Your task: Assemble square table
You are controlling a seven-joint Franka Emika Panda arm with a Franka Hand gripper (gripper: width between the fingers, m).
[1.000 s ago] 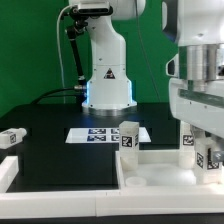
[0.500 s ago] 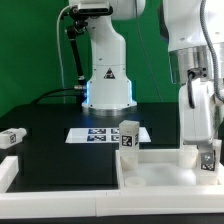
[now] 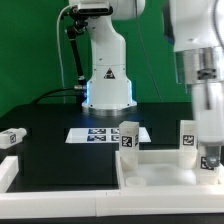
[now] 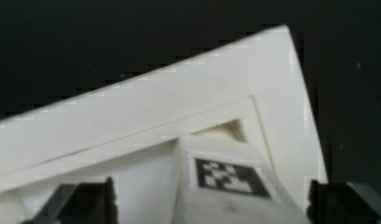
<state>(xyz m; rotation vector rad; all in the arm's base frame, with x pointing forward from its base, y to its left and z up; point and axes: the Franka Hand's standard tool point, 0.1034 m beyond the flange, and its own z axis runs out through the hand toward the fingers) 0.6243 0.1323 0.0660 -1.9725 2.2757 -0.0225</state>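
The square table's white slab (image 3: pixel 160 172) lies at the front on the exterior view's right. One tagged leg block (image 3: pixel 128 137) stands at its far left corner and another (image 3: pixel 187 137) at its far right. A third leg (image 3: pixel 10 138) lies on the black table at the left. My gripper (image 3: pixel 209 158) hangs low over the slab's right side. In the wrist view the gripper (image 4: pixel 213 196) is open, with dark fingers (image 4: pixel 86 202) wide apart on either side of a tagged leg (image 4: pixel 226 172) that stands on the slab's corner (image 4: pixel 258 80). The fingers do not touch the leg.
The marker board (image 3: pixel 100 134) lies flat behind the slab, in front of the robot's base (image 3: pixel 107 85). A white border bar (image 3: pixel 6 175) lies at the front left. The table top is black and the backdrop is green.
The gripper has turned but stayed in about the same place. The leg at the gripper has turned in place; the other legs and the slab have not moved.
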